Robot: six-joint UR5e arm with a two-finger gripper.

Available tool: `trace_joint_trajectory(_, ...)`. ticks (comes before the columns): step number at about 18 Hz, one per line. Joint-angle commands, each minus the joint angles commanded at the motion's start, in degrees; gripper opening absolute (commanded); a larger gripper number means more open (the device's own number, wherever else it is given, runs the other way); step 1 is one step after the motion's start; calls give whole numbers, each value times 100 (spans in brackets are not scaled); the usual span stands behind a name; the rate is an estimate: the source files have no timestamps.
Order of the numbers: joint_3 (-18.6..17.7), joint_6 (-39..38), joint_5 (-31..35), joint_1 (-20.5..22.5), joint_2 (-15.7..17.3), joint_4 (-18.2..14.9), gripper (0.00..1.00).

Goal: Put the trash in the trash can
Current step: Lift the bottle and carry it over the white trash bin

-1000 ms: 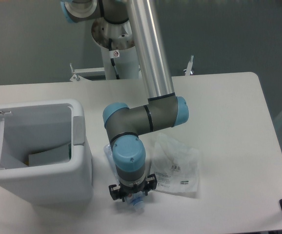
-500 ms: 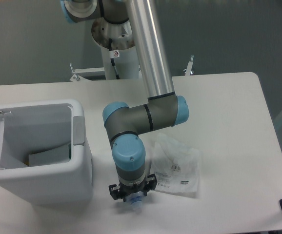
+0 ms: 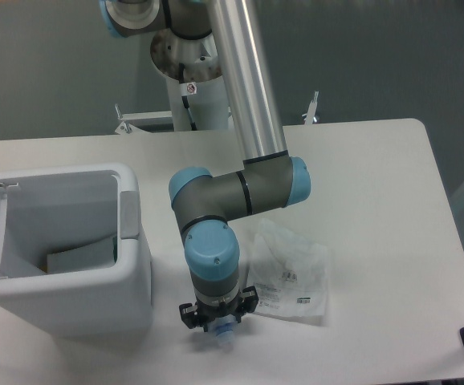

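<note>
Can't really tell how the jaws stand, the wrist hides them. The gripper (image 3: 217, 325) sits low center right over the bottle (image 3: 224, 337). The plastic bag (image 3: 290, 273) lies flat just right. The trash can (image 3: 132, 265), lid open, fills lower left.

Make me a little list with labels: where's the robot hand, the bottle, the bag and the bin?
gripper: low over the table's front edge, pointing down; open or shut cannot be told
bottle: mostly hidden under the gripper
plastic bag: flat on the table, right of the gripper
trash can: left side, lid up, something already inside
</note>
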Motion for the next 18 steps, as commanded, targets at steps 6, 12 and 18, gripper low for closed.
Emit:
trace_joint_trajectory(6, 816, -26, -26, 254, 342, 245, 66)
trace_joint_trajectory(12, 1529, -35, -323, 782, 1124, 1219, 66)
trace_joint_trajectory(18, 1600, -245, -580, 677, 1651, 1310, 66)
